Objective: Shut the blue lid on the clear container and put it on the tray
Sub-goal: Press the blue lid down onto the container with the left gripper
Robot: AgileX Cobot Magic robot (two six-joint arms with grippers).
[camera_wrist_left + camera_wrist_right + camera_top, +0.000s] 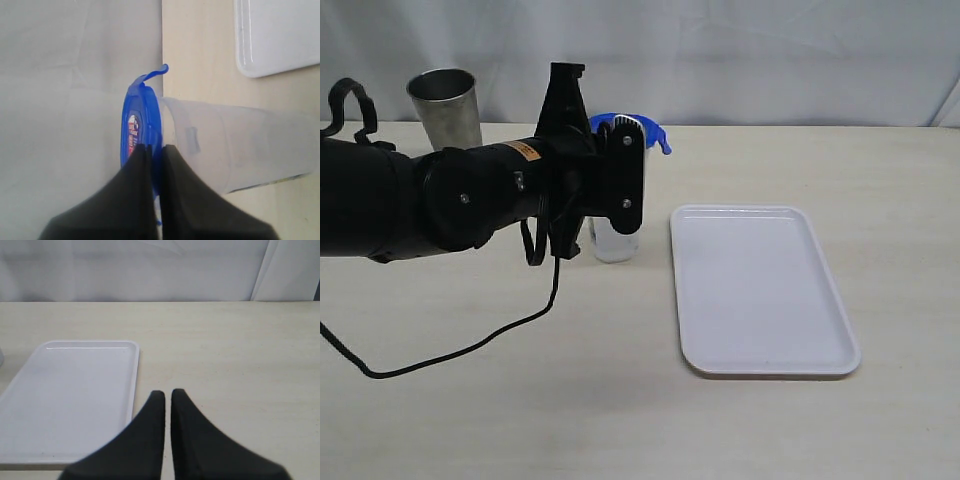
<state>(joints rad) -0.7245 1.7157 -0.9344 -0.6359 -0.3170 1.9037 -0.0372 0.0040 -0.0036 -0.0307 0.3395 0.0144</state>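
**A:** Where's the lid?

**B:** The lid [137,125] sits across the mouth of the container [240,150], right at the tips of the left gripper [156,146]. On the side away from the fingers one tab sticks out loose, so I judge it isn't snapped down all round.

**A:** And the fingers?

**B:** The left fingers [130,200] are all but together. A sliver of blue shows in the slit between them, so they seem to pinch the lid's edge or a tab. The right gripper [164,392] is closed on nothing. The tray [75,395] lies ahead of its tips and off to one side.

**A:** How will the container handle?

**B:** It looks empty or nearly so, and it's thin clear plastic, so probably light and a bit slick. It's tall and narrow, so a sideways nudge could tip it. The walls will likely give under a hard squeeze. The lid looks stiffer, and its tabs should need a firm press to click.

**A:** Where should it be held?

**B:** Across the body, just below the rim, with the fingers opened wide. I wouldn't lift it by the lid unless every tab is locked, because the lid might pull off and drop the container.
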